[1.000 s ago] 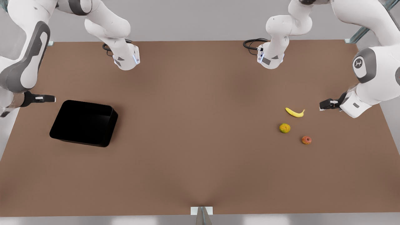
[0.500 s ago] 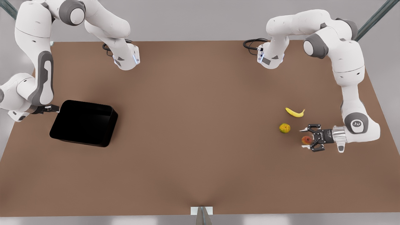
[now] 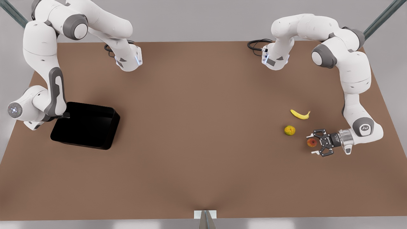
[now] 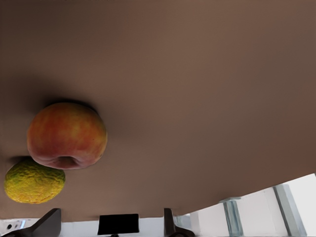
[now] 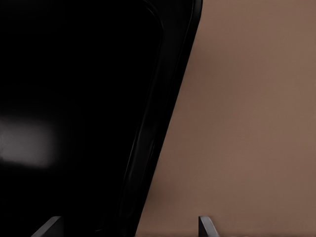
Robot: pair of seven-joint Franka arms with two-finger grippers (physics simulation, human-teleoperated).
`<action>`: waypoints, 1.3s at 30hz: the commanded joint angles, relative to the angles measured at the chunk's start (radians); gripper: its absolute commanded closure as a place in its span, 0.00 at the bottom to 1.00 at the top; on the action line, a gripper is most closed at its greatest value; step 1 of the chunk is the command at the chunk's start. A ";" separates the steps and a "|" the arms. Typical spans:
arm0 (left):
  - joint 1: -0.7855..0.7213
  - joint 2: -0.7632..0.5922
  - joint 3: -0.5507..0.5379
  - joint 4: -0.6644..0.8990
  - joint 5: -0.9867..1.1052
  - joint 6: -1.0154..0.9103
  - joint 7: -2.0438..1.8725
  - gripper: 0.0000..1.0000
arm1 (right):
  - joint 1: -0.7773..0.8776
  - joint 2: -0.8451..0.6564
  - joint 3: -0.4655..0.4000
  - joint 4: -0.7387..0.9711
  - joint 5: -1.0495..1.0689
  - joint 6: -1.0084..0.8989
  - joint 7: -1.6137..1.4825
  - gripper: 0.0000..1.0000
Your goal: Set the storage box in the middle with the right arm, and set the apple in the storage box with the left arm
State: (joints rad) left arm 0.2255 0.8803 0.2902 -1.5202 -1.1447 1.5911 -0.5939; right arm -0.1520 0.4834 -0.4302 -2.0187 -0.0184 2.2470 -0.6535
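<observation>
- Left claw [image 3: 313, 145]: on the front view's right, lying low over the brown counter [image 3: 203, 152], fingers spread wide; the apple [image 3: 312, 142] sits between them, not yet gripped. In the left wrist view the apple [image 4: 66, 134] lies ahead of the fingertips [image 4: 48, 222] and off to one side of their midline.
- Right claw [image 3: 65, 115]: on the front view's left, at the near-arm edge of the storage box [image 3: 85, 124]. The right wrist view shows its two fingertips [image 5: 205, 224] parted, one over the box's dark inside and one over the bare counter, so the box wall [image 5: 163, 118] runs between them; nothing is clamped.
- Storage box: rests flat and well toward the front view's left, far from the counter's middle.
- Neighbours: a yellow-green fruit [image 3: 289, 130] lies near the apple, apart from it; a banana [image 3: 300, 114] lies farther back.
- Step in hand, judged: both arms are settling to grasp.
- Doing it well, left arm: centre the apple between the fingers before closing, and keep clear of the yellow-green fruit.
- Doing it well, right arm: seat the fingers deep astride the wall and grip squarely, since a glossy thin rim may slip or tilt the box.
</observation>
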 commanded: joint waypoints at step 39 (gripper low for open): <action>0.106 0.100 -0.011 -0.051 -0.199 -0.048 0.075 0.29 | 0.342 0.017 0.114 0.216 0.103 -0.144 0.003 0.79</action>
State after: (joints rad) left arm 0.3314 0.9803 0.2792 -1.5748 -1.3278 1.5467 -0.5185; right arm 0.2195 0.5077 -0.3152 -1.7894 0.0894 2.1027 -0.6525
